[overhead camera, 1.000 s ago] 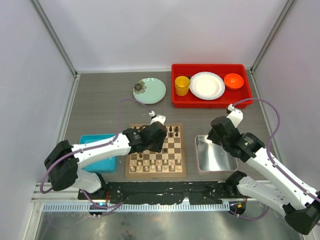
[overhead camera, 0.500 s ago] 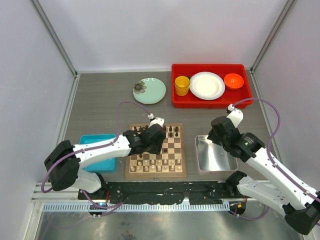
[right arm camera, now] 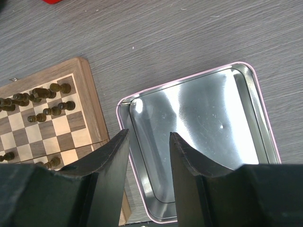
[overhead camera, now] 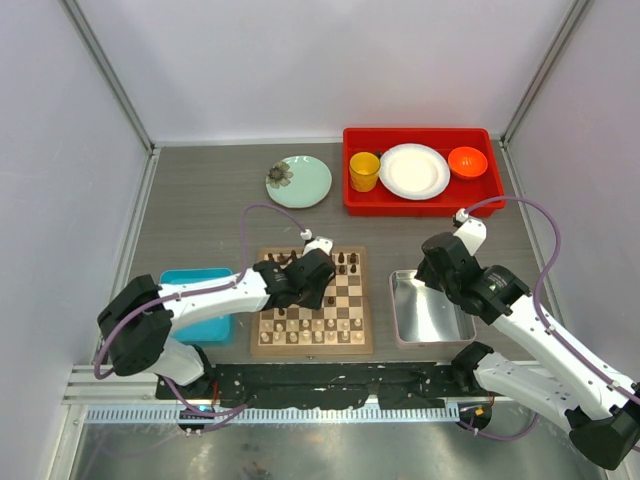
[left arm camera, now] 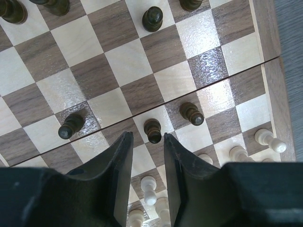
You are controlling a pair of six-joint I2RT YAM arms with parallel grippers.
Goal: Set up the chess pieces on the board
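— Grey wood-grain table (overhead camera: 200, 200). In the top view the board (overhead camera: 310, 350) lies lower centre, with the left gripper (left arm camera: 147, 136) over its middle.
— Piece?
— One dark pawn (left arm camera: 152, 131), upright, just below the board's seam, between the fingertips. Cream pieces (left arm camera: 267, 140) at lower right.
— Grip?
— Jaws narrowly apart, nothing clamped. The right gripper (right arm camera: 147, 135) is half open and empty above the silver tray (right arm camera: 213, 118).

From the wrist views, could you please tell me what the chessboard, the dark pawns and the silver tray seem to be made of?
Square tan-and-brown chessboard: wood, glossy varnish; grain and glare show.
Small dark brown pawns: probably turned, stained wood, slight sheen.
Silver rectangular tray: likely thin metal; mirror-like reflections, rolled pinkish rim.
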